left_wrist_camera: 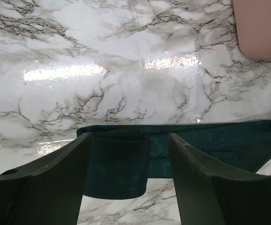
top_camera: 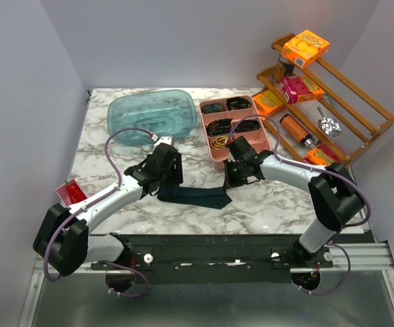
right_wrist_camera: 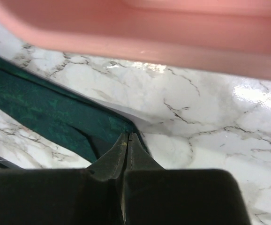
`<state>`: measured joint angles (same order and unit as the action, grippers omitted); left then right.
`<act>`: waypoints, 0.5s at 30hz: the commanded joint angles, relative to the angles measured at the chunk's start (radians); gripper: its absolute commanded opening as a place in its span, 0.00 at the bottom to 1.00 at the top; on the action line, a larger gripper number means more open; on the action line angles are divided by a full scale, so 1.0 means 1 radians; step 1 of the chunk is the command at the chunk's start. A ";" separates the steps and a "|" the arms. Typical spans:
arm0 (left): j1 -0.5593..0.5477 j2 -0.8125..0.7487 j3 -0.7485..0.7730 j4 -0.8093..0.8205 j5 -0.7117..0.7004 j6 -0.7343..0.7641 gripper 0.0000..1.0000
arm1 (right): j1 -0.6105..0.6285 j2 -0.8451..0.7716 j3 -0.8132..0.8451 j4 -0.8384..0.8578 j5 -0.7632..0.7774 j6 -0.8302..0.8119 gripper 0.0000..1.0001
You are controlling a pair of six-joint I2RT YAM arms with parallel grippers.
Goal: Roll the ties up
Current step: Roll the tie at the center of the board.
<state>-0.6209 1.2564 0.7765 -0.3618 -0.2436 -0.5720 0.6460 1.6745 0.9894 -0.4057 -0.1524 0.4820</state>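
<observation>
A dark teal-green tie (top_camera: 197, 196) lies flat on the marble table between my two grippers. My left gripper (top_camera: 166, 178) is open over the tie's left end. In the left wrist view, the folded-back end (left_wrist_camera: 119, 164) hangs between the open fingers (left_wrist_camera: 56, 187), close to the left one, and my left gripper (left_wrist_camera: 128, 178) straddles it. My right gripper (top_camera: 234, 178) is shut at the tie's right end. In the right wrist view, my right gripper (right_wrist_camera: 127, 136) pinches the edge of the tie (right_wrist_camera: 37, 108), lifting it slightly off the table.
A pink compartment tray (top_camera: 202, 129) holding several coiled cables, dark (top_camera: 238, 127) and yellow, stands just behind the right gripper, with its wall close by (right_wrist_camera: 149, 42). A teal plastic bin (top_camera: 153, 116) sits back left. A wooden rack (top_camera: 360, 109) with snack boxes stands at right. A red packet (top_camera: 71, 192) lies at left.
</observation>
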 commanded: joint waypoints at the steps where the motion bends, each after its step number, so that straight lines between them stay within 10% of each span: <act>1: 0.007 -0.011 -0.014 0.001 -0.020 0.001 0.75 | -0.008 -0.073 -0.023 -0.031 -0.027 -0.006 0.06; 15: 0.007 0.018 -0.008 0.004 -0.036 0.000 0.75 | -0.005 -0.082 -0.139 -0.039 -0.119 -0.025 0.07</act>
<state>-0.6209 1.2659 0.7753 -0.3618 -0.2523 -0.5724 0.6460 1.5703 0.8967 -0.4503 -0.2249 0.4698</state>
